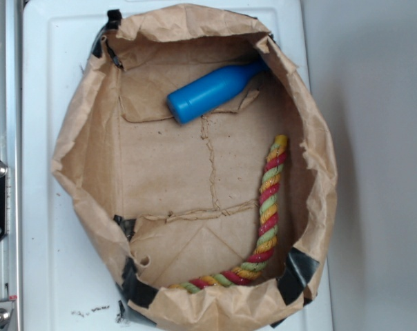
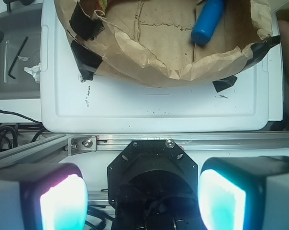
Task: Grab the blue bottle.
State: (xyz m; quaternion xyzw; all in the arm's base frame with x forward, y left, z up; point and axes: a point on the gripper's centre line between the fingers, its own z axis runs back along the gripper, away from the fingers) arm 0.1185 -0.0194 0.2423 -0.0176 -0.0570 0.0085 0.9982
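Note:
The blue bottle (image 1: 212,91) lies on its side at the back of a brown paper bag (image 1: 84,152), neck pointing toward the bag's right wall. In the wrist view the blue bottle (image 2: 207,21) shows at the top, inside the bag (image 2: 154,67). My gripper (image 2: 142,201) hangs far from it, over the black robot base and the aluminium rail. Its two glowing pads (image 2: 63,203) stand wide apart with nothing between them. The gripper itself does not show in the exterior view.
A red-yellow-green twisted rope (image 1: 267,207) curves along the bag's right and front walls. The bag sits on a white board (image 1: 50,83) and has black tape (image 2: 84,57) at its corners. An aluminium rail (image 2: 183,143) runs beside the board. An Allen key (image 2: 16,58) lies in a grey tray.

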